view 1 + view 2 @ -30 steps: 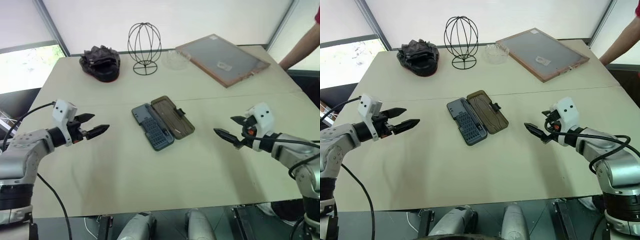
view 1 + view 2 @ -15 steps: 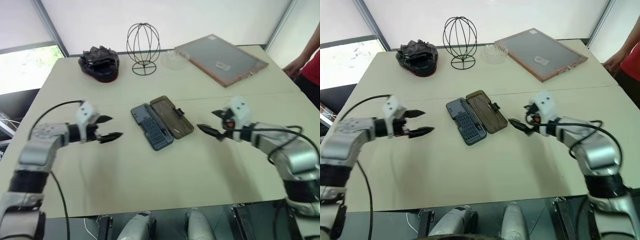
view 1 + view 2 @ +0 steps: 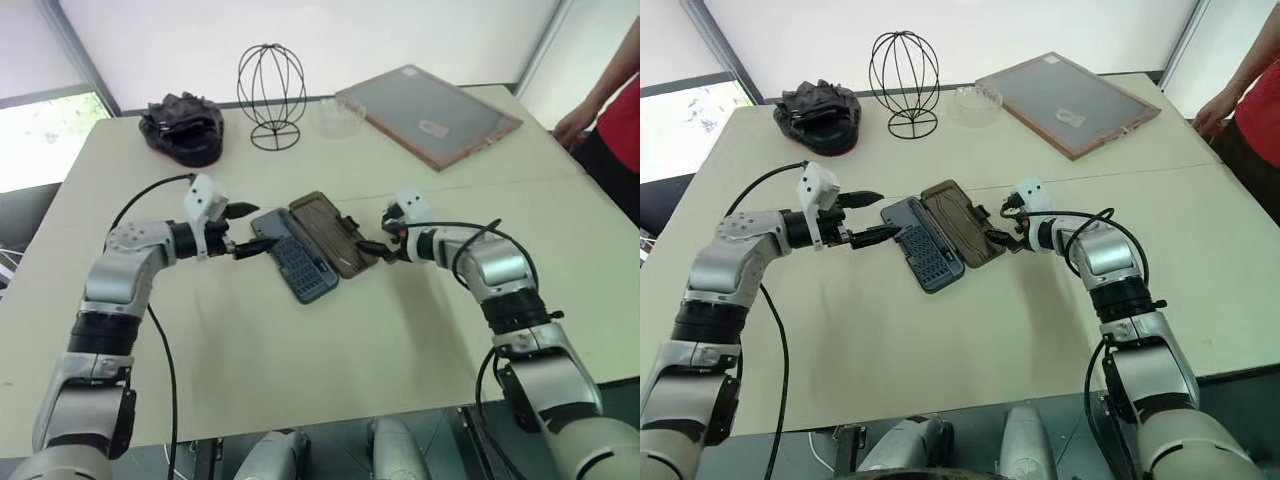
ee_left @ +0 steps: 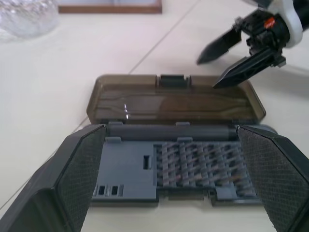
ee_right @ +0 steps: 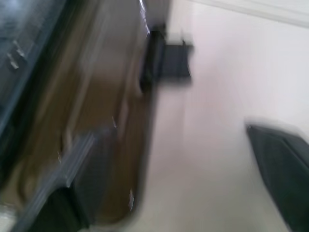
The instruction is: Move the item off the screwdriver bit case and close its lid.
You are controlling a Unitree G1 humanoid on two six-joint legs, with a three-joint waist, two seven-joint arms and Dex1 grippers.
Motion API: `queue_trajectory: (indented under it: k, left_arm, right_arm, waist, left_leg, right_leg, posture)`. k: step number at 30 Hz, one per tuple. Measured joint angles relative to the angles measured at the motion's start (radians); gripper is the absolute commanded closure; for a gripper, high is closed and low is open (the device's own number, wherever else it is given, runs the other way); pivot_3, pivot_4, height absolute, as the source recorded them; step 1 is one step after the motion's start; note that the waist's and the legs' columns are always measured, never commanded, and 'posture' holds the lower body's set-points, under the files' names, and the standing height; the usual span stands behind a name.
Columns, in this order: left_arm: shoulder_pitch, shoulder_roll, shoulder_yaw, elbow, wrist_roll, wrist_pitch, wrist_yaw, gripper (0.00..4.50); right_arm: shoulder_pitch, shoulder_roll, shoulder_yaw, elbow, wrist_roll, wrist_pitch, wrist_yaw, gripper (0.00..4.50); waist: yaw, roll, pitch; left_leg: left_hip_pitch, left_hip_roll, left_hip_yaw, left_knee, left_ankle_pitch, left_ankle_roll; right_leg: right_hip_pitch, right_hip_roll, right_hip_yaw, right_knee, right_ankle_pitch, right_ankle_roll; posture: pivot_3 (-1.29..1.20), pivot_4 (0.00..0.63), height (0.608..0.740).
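The screwdriver bit case (image 3: 291, 264) lies open mid-table, its grey-blue tray holding rows of bits. Its lid (image 3: 331, 232), smoky brown, lies flat beside the tray with a black latch tab (image 4: 172, 79) on its outer edge. My left gripper (image 3: 250, 230) is wide open at the tray's left edge, and its fingers (image 4: 82, 174) flank the tray in the left wrist view. On the other side, my right gripper (image 4: 207, 72) stands open, its tips just over the lid's outer edge. The item is too small to make out on the lid.
At the table's back stand a black wire stand (image 3: 270, 95), a black crumpled object (image 3: 182, 128), a clear glass dish (image 3: 335, 115) and a framed grey board (image 3: 428, 112). A person in red (image 3: 612, 110) stands at the right edge.
Both arms have swung inward from the table's sides to the case, the left to the tray side and the right to the lid side. The right fingers are still as wide open as before. The camera has also shifted.
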Motion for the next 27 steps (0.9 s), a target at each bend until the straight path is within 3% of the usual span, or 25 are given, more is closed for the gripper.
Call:
queue_trajectory:
  k: [6, 12, 16, 21, 27]
  left_arm:
    - [0.086, -0.011, 0.01, -0.028, -0.005, 0.019, 0.056, 0.0]
    - [0.099, -0.009, 0.041, -0.054, -0.02, 0.034, 0.081, 0.0]
    - [0.099, -0.001, 0.042, -0.054, -0.02, 0.037, 0.076, 0.0]
    - [0.112, 0.074, 0.042, -0.087, -0.025, 0.052, 0.005, 0.0]
    - [0.176, 0.16, 0.013, -0.246, -0.074, 0.12, -0.117, 0.0]
  right_arm:
    - [-0.028, 0.023, 0.044, 0.076, -0.041, -0.073, 0.063, 4.43]
    - [-0.055, -0.002, 0.13, 0.112, -0.158, -0.203, 0.104, 4.48]
    - [-0.058, -0.042, 0.196, 0.138, -0.26, -0.41, 0.13, 4.48]
    - [-0.088, -0.1, 0.237, 0.187, -0.343, -0.729, 0.235, 4.48]
    - [-0.151, -0.04, 0.264, 0.3, -0.39, -0.977, 0.324, 4.48]
  waist:
    - [-0.003, -0.002, -0.001]
    - [0.0, -0.004, -0.003]
    - [0.002, -0.004, -0.003]
    - [-0.005, -0.004, -0.003]
    - [-0.029, -0.004, -0.003]
  left_leg:
    - [0.001, 0.0, 0.0, 0.002, 0.0, 0.0]
    - [0.002, 0.0, -0.001, 0.005, 0.0, 0.0]
    - [0.002, -0.001, -0.001, 0.005, 0.0, 0.0]
    - [0.0, -0.001, -0.001, 0.002, 0.0, 0.0]
    - [0.001, 0.001, 0.0, -0.002, 0.0, 0.0]
  right_leg:
    - [0.001, 0.0, 0.0, 0.0, 0.0, 0.0]
    - [0.004, 0.001, 0.0, 0.0, 0.0, -0.001]
    - [0.003, 0.0, 0.0, 0.0, 0.0, -0.001]
    - [0.0, 0.0, 0.0, 0.0, 0.001, -0.001]
    - [-0.002, 0.001, 0.0, 0.0, 0.0, -0.001]
  posture:
    - [0.0, 0.15, 0.74]
    - [0.0, 0.15, 0.74]
    - [0.0, 0.15, 0.74]
    - [0.0, 0.15, 0.74]
    - [0.0, 0.15, 0.74]
